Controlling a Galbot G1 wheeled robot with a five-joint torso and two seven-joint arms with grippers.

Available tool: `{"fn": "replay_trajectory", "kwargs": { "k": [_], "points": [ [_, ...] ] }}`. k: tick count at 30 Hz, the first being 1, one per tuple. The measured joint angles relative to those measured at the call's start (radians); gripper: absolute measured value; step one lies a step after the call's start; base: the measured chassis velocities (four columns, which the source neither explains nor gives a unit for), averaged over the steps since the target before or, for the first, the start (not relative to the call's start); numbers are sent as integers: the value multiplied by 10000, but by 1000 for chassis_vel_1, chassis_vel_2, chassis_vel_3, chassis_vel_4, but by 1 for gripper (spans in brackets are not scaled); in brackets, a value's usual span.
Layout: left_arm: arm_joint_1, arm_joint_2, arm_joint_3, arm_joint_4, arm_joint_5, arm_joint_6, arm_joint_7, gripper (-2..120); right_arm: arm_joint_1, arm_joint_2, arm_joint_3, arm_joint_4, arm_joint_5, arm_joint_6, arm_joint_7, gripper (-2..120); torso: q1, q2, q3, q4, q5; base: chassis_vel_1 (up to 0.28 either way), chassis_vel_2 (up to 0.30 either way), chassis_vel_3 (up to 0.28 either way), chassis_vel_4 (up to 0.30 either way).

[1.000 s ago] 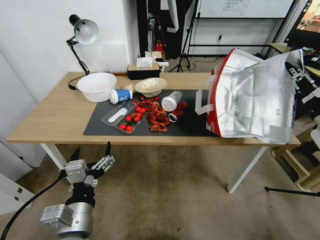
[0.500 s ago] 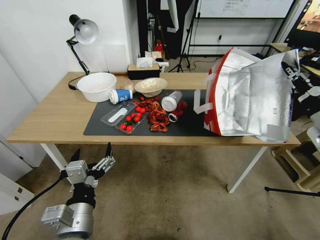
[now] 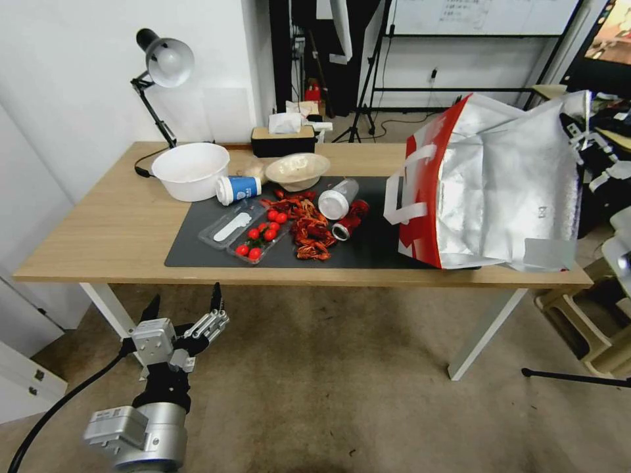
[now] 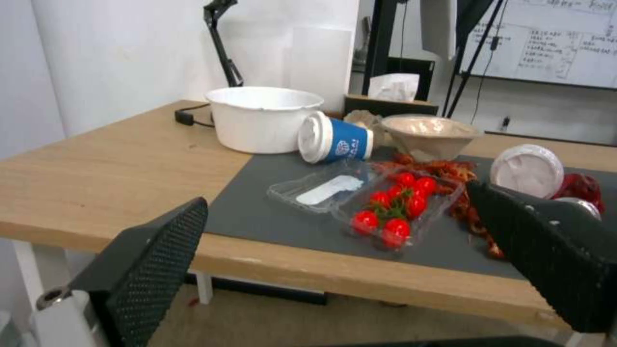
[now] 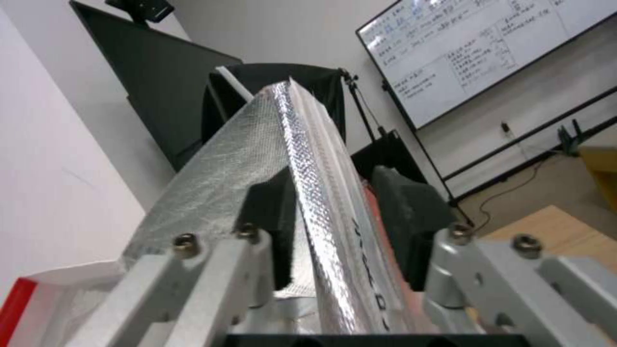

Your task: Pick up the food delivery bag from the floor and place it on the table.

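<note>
Right pincer (image 5: 334, 226) opening around the food delivery bag's (image 3: 506, 190) foil rim; left pincer (image 3: 186, 307) spread; no lettering legible.

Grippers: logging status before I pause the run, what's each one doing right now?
Left gripper: open, empty, below the table edge.
Right gripper: opening around the food delivery bag.

Bright, even light; blurred wrist views
</note>
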Motion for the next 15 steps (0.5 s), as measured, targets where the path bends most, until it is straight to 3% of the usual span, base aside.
{"fn": "replay_trajectory", "kwargs": {
  "k": [4,11,15],
  "points": [
    [27,43,4,2,57,-40,8,100,167,-31,-118,-60,-88,63,172,45,0,0,0,-1,0,0,0,0,0],
    [298,-89,137,-76,264,-210,21,100,299,-71,-302,-39,-205,136,279,76,1,0,0,0,1,0,0,0,0],
    [333,-75,103,-110,258,-233,16,100,230,-78,-306,34,-206,132,259,86,0,0,0,-1,0,0,0,0,0]
  ]
}}
